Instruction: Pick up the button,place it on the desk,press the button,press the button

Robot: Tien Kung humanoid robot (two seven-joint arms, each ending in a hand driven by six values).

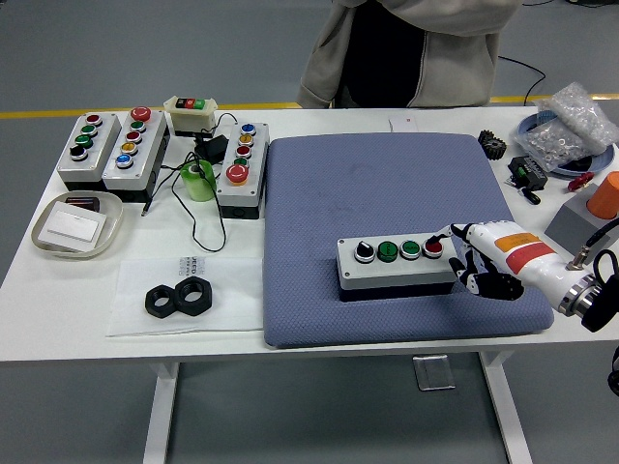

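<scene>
button box (397, 266) on blue mat (387, 193), worktop's near right | rigid, boxy, probably light; grip by long sides | right hand (484, 263) index finger extended, others curled, empty, at red button (433, 247)

We see the right robot hand (484, 266): a white glossy shell over the back, marked with an orange band beside a red one, and black-jointed fingers (468, 263) with white segments. A silver metal wrist ring (573, 293) joins it to the black forearm (604, 300), where a thin black cable loops. At the top we see a person (411, 48) wearing a beige jacket open over a black garment.
</scene>
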